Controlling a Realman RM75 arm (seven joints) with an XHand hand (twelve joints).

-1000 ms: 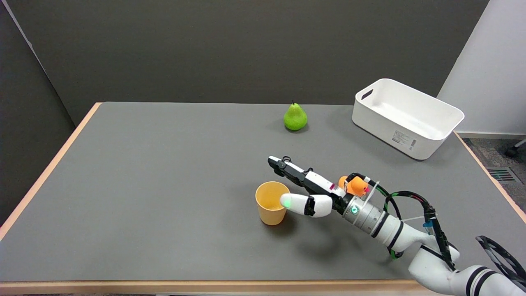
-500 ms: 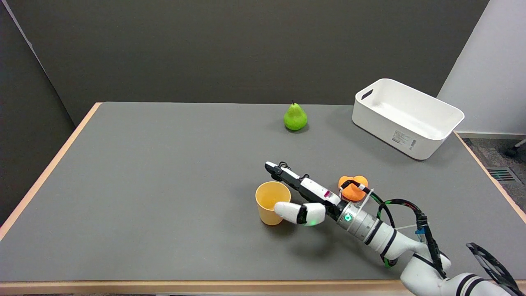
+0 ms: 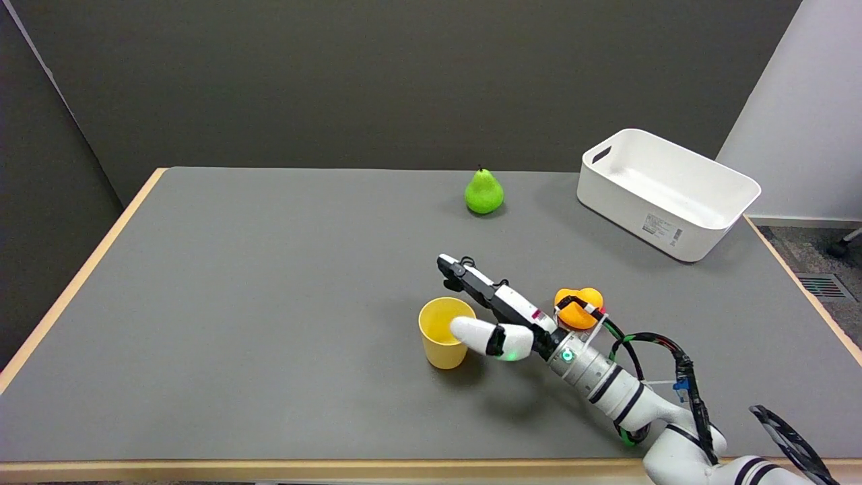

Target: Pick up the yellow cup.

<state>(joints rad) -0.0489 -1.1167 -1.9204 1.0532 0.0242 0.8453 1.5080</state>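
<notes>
**My hand at the yellow cup's rim**

My right hand (image 3: 495,316) reaches in from the lower right and lies spread beside the yellow cup (image 3: 444,333). My white thumb tip sits against the cup's near right side, over the rim, while my dark fingers (image 3: 465,276) stretch past the cup's far right edge. They stand apart, and I have hold of nothing yet; whether the fingers touch the cup I cannot tell. The cup stands upright, mouth up, on the grey table (image 3: 269,303), a little right of its middle and toward the near side. Just behind my wrist lies a small orange object (image 3: 578,308). Farther back a green pear (image 3: 483,192) stands upright, and a white bin (image 3: 663,195) sits at the far right corner.
</notes>
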